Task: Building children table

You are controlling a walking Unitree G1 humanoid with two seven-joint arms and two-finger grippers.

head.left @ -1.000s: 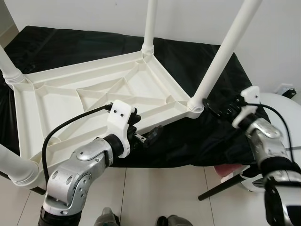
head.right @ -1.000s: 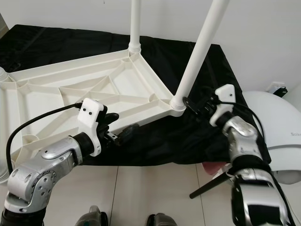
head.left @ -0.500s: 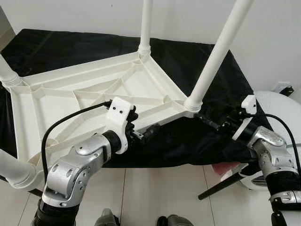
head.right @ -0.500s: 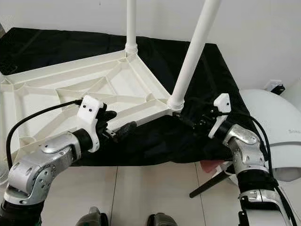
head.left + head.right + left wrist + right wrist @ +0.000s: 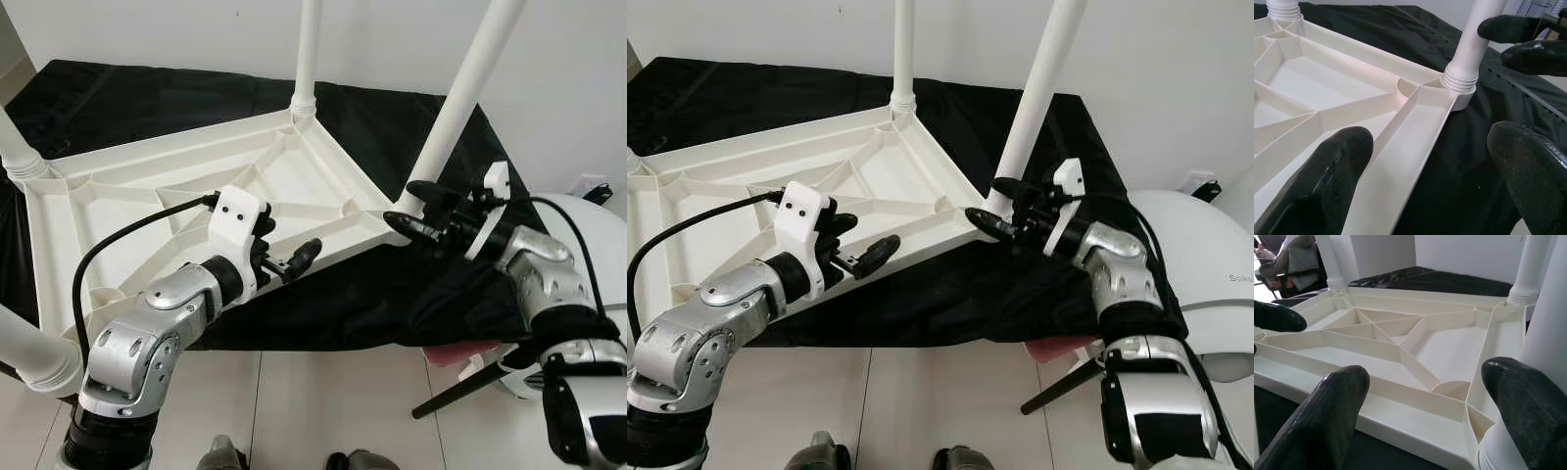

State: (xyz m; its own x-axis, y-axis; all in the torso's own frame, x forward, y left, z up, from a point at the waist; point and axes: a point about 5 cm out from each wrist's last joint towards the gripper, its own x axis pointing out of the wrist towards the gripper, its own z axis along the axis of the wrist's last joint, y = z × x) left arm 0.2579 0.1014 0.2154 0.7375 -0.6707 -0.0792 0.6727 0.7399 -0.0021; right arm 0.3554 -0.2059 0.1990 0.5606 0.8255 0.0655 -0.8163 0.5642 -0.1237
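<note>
Since one second ago, the right gripper (image 5: 416, 209) has been brought in from beside the corner to the base of the near leg (image 5: 460, 103), and the left gripper (image 5: 290, 254) has stayed at the near rim of the tabletop (image 5: 147, 211). Both grippers are held with fingers spread and nothing is clasped. The right fingers (image 5: 1528, 401) are beside the leg, above its threaded collar (image 5: 1460, 81); the left fingers (image 5: 1327, 181) bracket the rim. The tabletop lies upside down on a black cloth (image 5: 372, 127), legs pointing up. For a sound grip, it is judged that the right fingers should be closed squarely on the leg just above the collar while the rim is pinned, so the top is not dragged.
</note>
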